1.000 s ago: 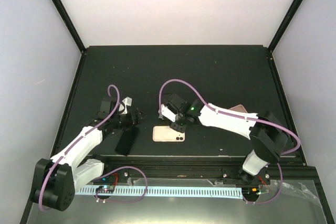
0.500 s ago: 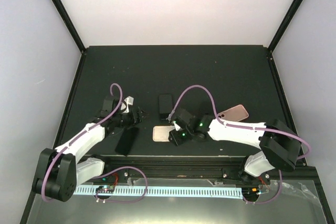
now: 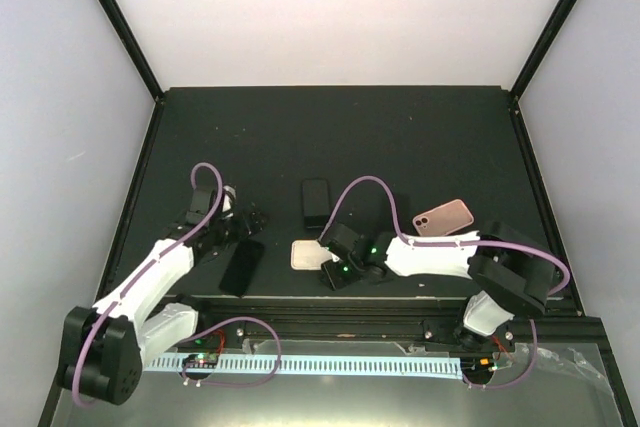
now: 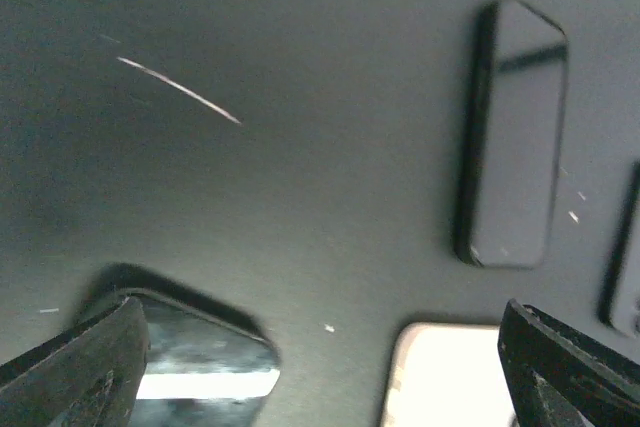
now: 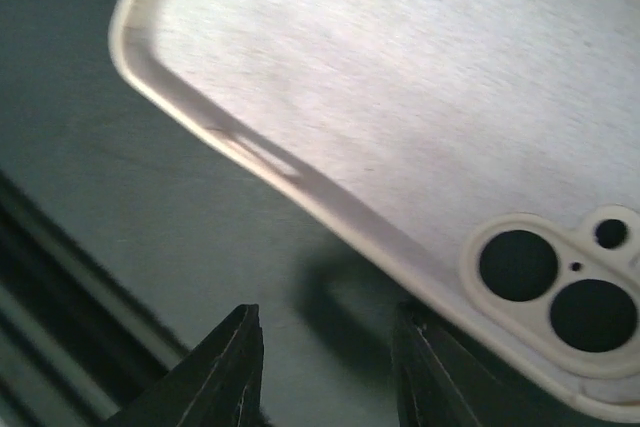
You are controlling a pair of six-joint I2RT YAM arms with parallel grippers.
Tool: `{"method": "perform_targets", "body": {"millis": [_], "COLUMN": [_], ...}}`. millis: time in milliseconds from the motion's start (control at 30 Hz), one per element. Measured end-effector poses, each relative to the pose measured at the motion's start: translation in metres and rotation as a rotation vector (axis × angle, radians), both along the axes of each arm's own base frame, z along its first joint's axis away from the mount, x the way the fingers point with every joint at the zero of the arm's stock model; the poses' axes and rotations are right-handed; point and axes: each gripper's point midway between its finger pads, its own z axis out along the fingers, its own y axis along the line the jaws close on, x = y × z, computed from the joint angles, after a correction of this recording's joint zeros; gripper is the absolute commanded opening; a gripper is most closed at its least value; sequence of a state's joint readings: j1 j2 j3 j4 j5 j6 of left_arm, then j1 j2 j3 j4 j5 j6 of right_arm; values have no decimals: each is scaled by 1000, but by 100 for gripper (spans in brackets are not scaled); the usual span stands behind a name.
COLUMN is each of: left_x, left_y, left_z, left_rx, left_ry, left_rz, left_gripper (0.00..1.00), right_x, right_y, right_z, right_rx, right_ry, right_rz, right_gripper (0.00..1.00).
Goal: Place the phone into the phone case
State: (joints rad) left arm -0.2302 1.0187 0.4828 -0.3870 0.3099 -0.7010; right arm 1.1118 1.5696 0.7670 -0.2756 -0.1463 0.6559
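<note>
The beige phone case point(image 3: 306, 253) lies open side up near the table's front edge; its inside and camera holes fill the right wrist view point(image 5: 400, 77). A black phone point(image 3: 243, 267) lies flat to its left, its glossy corner point(image 4: 200, 372) showing in the left wrist view. My left gripper point(image 3: 250, 219) hovers just behind that phone, open wide with nothing between its fingers point(image 4: 330, 377). My right gripper point(image 3: 333, 274) is low at the case's near right corner, open and empty point(image 5: 325, 377), with one fingertip point(image 5: 425, 367) close against the case's rim.
A second black phone-shaped slab point(image 3: 316, 203) lies behind the case, also in the left wrist view point(image 4: 512, 137). A pink phone or case point(image 3: 444, 217) lies at the right. The table's front rail point(image 3: 330, 302) runs just below the right gripper.
The right gripper came off the top of the case toward the near edge, uncovering the black slab and the pink item. The left gripper opened wider and drew back a little.
</note>
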Motion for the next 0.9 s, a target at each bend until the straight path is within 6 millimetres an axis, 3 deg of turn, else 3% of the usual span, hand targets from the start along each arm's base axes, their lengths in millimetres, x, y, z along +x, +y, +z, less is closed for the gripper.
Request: {"method": "perform_targets", "body": {"millis": [167,333,667,767,900], "left_x": [-4,-12,-38,-46,-48], "left_y": [39,61,62,58,50], "left_z": [5,2,-39,-48,-46], "left_rx": [141,214,235,215,161], "left_ry": [-18,-2,169,206,191], "left_rz": [159,250,236,217,204], "left_gripper": [99,99,99,99,99], "right_x": [12,32,86,91,88], "right_y": [-7,-16,-49,-55,-52], "right_z": [-9,-10,-8,-6,10], "right_rx": [-44,-38,-56,-75,-27], "right_ry": [-60,-130,-210,-213,-196], "right_rz": [-37,-100,-235,-249,-269], "right_gripper": [37,37,41,43,46]}}
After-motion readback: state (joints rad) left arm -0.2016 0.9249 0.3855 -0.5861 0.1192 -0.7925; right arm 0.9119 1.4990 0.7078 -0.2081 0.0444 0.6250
